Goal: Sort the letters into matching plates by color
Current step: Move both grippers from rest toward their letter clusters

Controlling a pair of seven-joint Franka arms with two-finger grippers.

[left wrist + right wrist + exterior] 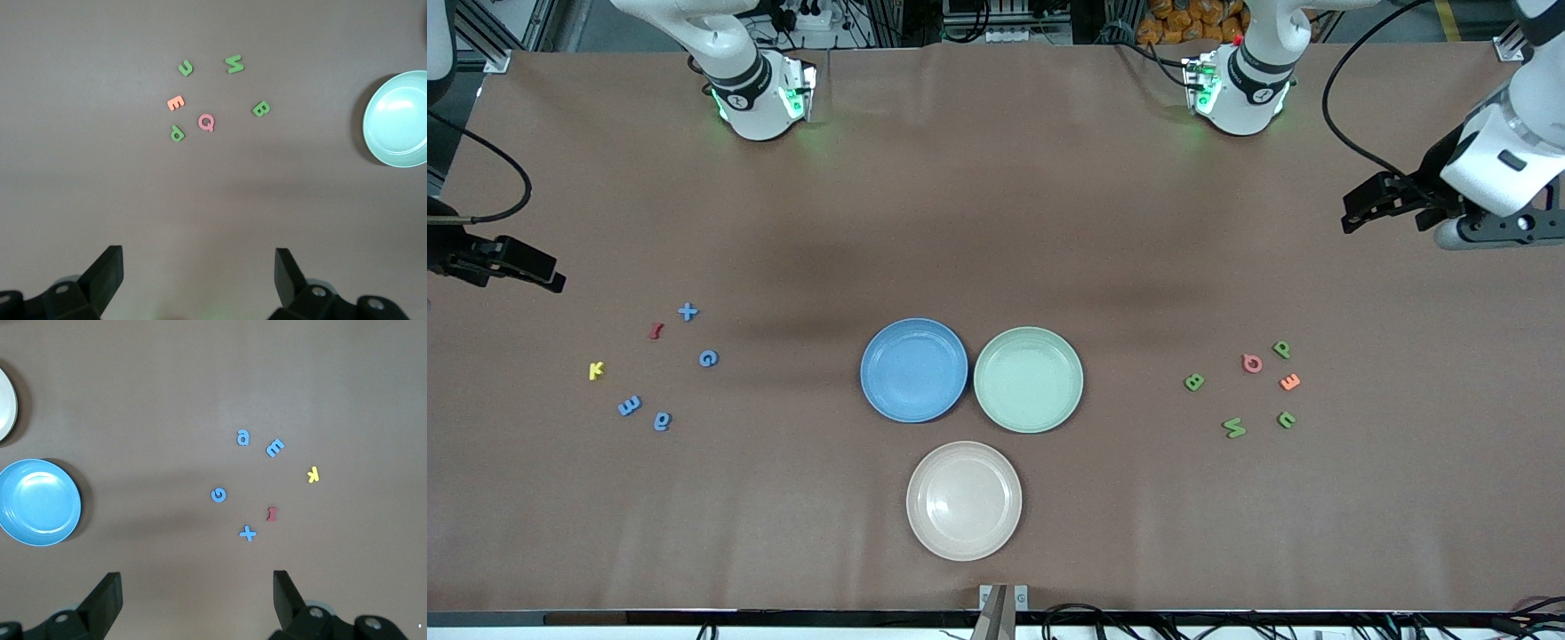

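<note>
From high across the brown paper-covered table (996, 222) we are facing both arm bases, while our wrist cameras are looking down from well above, the left sharing the round pale mint green plate (397, 120), the right the round blue plate (39, 501).

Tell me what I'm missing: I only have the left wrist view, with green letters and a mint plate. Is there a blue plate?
Observer: Yes, a blue plate sits beside the mint plate, toward the right arm's end.
Operator: Any blue letters?
Observer: Four blue letters lie on the table toward the right arm's end, none in a plate.
Operator: And the right pincer?
Observer: The right pincer hangs open over bare table near those letters.
</note>
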